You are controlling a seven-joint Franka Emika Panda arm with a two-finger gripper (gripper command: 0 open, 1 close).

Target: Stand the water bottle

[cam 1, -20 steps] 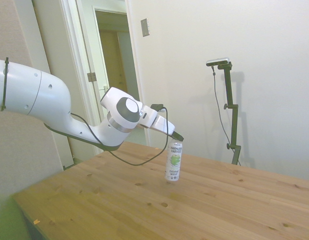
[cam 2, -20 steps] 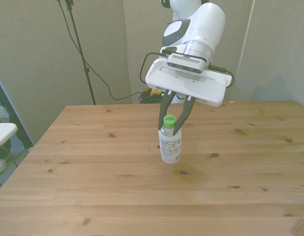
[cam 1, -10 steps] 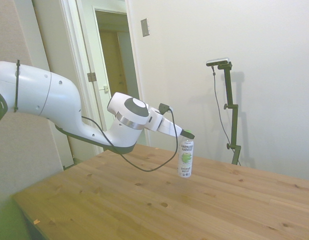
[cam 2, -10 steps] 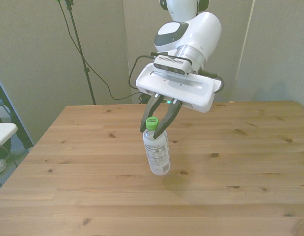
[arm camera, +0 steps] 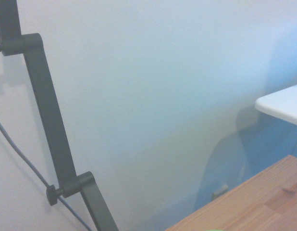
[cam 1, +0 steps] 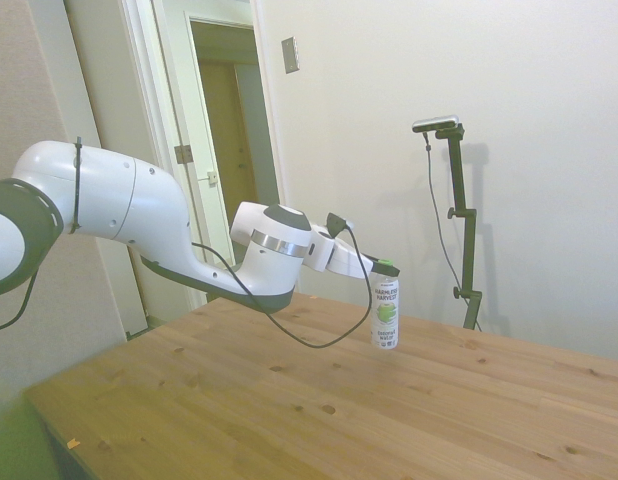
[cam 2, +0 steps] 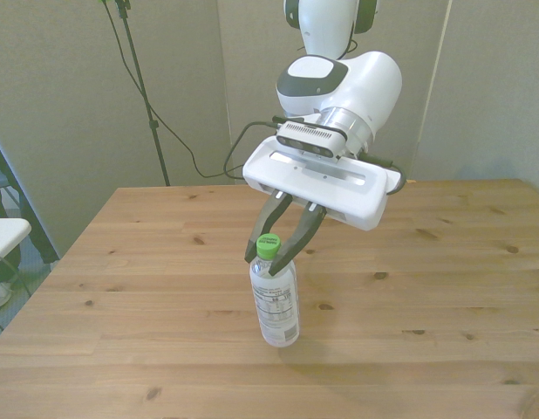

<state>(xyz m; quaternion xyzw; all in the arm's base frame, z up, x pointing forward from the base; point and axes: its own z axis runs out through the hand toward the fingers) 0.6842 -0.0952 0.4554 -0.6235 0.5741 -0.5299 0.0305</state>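
The water bottle point(cam 2: 277, 302) is a small clear bottle with a green cap and a white label. It hangs upright, its base at or just above the wooden table point(cam 2: 444, 288), near the middle of the front view. In the side view the water bottle point(cam 1: 386, 311) shows upright past the arm's end. My gripper point(cam 2: 270, 253) is shut on the bottle's green cap, with one dark finger on each side of it. In the side view my gripper point(cam 1: 386, 268) holds the cap from the left. The wrist view shows a wall, a table corner, a dark stand with a cable and a white object's edge.
The table point(cam 1: 239, 410) stretches bare around the bottle. A white object's edge point(cam 2: 6, 236) sits beyond the table at the front view's left. A doorway point(cam 1: 224, 120) stands behind the arm in the side view.
My gripper has carried the bottle toward the table's near edge in the front view, rightward in the side view. Its grip on the cap is unchanged.
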